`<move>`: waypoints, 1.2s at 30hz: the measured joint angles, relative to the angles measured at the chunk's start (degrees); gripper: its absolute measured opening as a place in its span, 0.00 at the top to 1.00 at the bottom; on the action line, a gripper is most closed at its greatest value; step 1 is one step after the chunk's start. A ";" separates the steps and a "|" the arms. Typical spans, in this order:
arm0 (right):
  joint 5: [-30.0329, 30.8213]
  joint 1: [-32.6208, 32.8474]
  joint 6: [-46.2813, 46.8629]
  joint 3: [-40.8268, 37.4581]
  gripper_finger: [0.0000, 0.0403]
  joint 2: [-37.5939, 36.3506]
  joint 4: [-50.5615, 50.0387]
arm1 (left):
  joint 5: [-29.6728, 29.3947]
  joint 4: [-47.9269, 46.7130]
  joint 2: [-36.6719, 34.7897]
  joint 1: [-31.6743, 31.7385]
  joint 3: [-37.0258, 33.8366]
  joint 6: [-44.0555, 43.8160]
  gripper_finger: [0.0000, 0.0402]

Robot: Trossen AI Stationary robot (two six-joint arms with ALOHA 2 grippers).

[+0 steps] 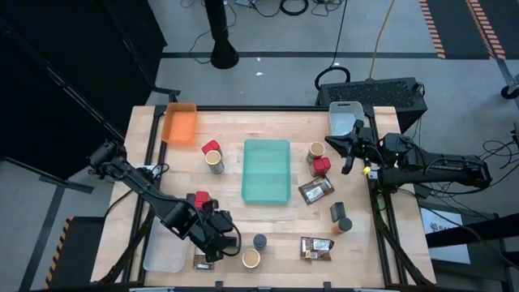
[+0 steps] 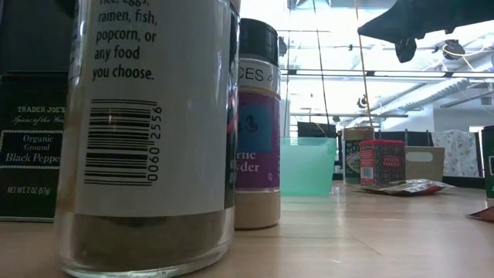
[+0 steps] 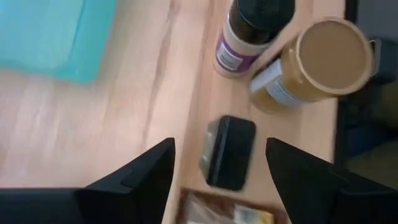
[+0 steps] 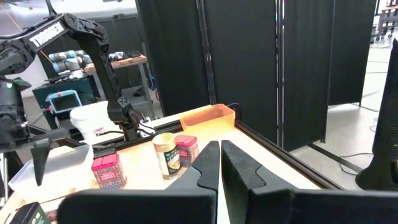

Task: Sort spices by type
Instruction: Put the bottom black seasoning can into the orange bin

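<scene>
At the table's near edge, the left gripper [image 1: 217, 243] hangs with its fingers [image 3: 142, 178] spread apart and nothing between them, directly above a small black tin [image 3: 229, 152] that stands upright on the wood near two upright jars. Just beyond the tin stand a black-capped jar [image 3: 249, 28] with a purple label and, beside it, a tan-lidded jar [image 3: 317, 62], both on their bases. A brown packet [image 3: 224, 214] lies flat against the tin's near end. To the left is a clear bin [image 1: 162, 250], its contents not discernible. Farther right along the near edge lies another brown packet [image 1: 316, 248], long axis across the table. A red box [image 1: 200, 199] sits just behind the left gripper. At mid-table the teal tray [image 1: 267, 170] lies with its long axis running near to far and appears to hold nothing. Right of it are a third packet [image 1: 316, 191], a dark jar [image 1: 337, 212], a red box [image 1: 321, 165] and a tan jar [image 1: 316, 150]. Left of the tray stand a tan jar [image 1: 214, 161] and a red box [image 1: 211, 148]. At the far corners sit an orange bin [image 1: 180, 123] and a pale bin [image 1: 345, 116]. The right gripper [image 4: 220, 163], fingers pressed together and holding nothing, waits raised over the table's right side.
</scene>
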 joint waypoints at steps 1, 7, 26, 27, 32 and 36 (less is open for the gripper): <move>-0.02 0.00 0.00 0.00 1.00 0.00 -0.04 | -0.40 0.41 0.54 -0.08 0.00 1.55 0.37; 0.00 0.00 0.00 0.00 1.00 0.00 -0.41 | -0.08 -0.60 2.62 -0.87 -0.04 5.88 0.36; -0.20 0.00 3.15 0.00 1.00 0.00 -1.51 | -3.74 1.64 8.19 -4.15 -0.27 1.65 0.36; -0.20 0.01 3.13 0.00 1.00 0.00 -1.51 | -3.78 2.18 8.19 -4.17 -0.59 1.65 0.36; -0.20 0.00 3.06 0.00 1.00 0.00 -1.47 | -3.33 5.52 8.21 -4.12 -3.42 1.28 0.36; -0.19 0.00 2.83 0.00 1.00 0.00 -1.47 | -3.81 5.90 8.21 -4.12 -3.52 1.48 0.38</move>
